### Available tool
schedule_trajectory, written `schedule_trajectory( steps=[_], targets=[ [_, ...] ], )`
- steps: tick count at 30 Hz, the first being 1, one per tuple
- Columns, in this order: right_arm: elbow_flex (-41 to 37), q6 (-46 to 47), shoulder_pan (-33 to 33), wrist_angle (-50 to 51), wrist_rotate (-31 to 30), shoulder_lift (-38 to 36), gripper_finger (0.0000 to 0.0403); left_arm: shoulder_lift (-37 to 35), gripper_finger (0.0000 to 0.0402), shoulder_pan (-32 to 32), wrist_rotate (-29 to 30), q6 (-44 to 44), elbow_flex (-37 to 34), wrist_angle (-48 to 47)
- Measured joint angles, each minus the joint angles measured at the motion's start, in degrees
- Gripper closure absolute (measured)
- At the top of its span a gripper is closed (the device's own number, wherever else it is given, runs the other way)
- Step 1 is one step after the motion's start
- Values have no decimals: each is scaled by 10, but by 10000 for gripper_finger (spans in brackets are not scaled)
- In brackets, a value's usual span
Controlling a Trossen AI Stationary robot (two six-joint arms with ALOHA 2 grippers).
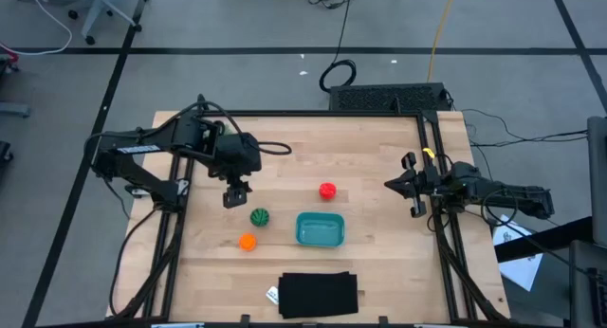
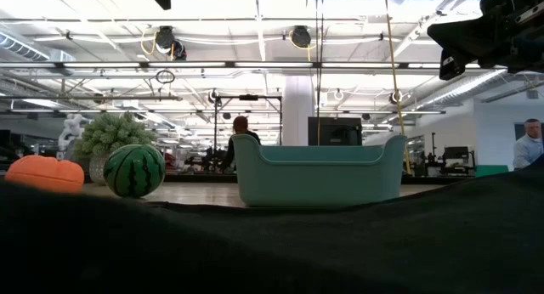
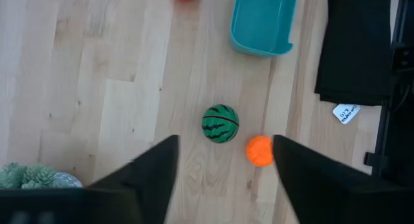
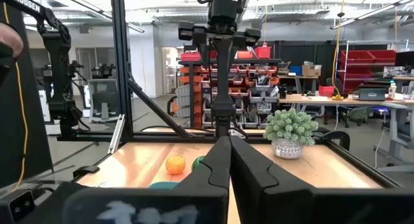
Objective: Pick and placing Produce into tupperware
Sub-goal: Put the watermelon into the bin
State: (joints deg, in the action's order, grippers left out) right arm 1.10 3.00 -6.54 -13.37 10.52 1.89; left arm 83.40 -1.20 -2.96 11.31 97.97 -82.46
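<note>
I have the left hand (image 1: pixel 236 192) hovering released above the wooden tabletop (image 1: pixel 370 157), just beside the dark green striped watermelon ball (image 1: pixel 260 216) and small orange ball (image 1: pixel 248 241). The red ball (image 1: pixel 327 190) lies near the empty teal-blue rectangular plastic tub (image 1: pixel 320 229). My right hand (image 1: pixel 410 186) waits clenched at the tabletop's right edge.

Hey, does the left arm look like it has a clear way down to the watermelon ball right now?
Probably yes. The left gripper hangs open just above and beside the watermelon ball, with bare table between. The orange ball sits close by but apart.
</note>
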Motion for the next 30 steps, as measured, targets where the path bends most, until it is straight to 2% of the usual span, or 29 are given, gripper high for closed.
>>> schedule_trajectory(
  steps=[4, 8, 15, 22, 30],
  targets=[
    [0, 4, 0, 0, 0, 0, 403, -1, 70, -10, 0, -22, -12, 10],
    [0, 4, 0, 0, 0, 0, 403, -1, 42, -33, 18, -82, -41, 49],
    [0, 4, 0, 0, 0, 0, 403, -1, 39, -54, 17, -110, -114, 124],
    [0, 4, 0, 0, 0, 0, 403, -1, 39, -67, 12, -77, -205, 187],
    [0, 4, 0, 0, 0, 1, 403, 0, 39, -89, -1, -84, -298, 292]
  ],
)
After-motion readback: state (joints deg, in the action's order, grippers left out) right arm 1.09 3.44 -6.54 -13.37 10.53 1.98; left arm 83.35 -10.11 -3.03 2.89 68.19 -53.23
